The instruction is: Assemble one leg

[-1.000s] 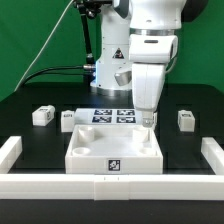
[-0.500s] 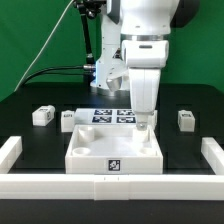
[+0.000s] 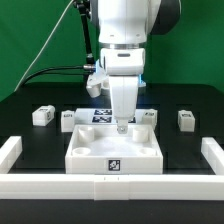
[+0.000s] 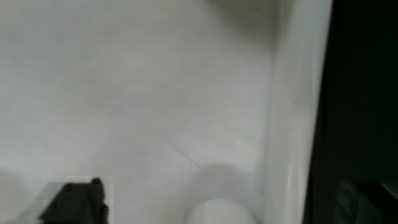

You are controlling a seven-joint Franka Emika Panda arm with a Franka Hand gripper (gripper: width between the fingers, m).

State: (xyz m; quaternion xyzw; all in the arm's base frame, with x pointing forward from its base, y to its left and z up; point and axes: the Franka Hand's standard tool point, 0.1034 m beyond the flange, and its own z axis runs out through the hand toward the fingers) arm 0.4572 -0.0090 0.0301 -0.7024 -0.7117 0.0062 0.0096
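Note:
The large white tray-like part [image 3: 90, 152] lies in the middle of the black table, with a tag on its front wall. My gripper [image 3: 121, 125] hangs low over its back edge, pointing down. In the wrist view the gripper [image 4: 226, 205] shows one dark finger [image 4: 73, 200] far to one side, with white plastic [image 4: 143, 90] filling most of the picture, so the jaws stand apart and hold nothing. Small white legs lie on the table: two on the exterior view's left [image 3: 42, 115] [image 3: 67, 119] and two on its right [image 3: 185, 119].
The marker board [image 3: 100, 114] lies just behind the tray-like part. White rails border the work area at the front [image 3: 110, 186], the exterior view's left [image 3: 8, 152] and its right [image 3: 214, 152]. Cables run behind the arm base.
My gripper has moved toward the exterior view's left along the back edge of the tray-like part. The legs and the tray-like part have not moved.

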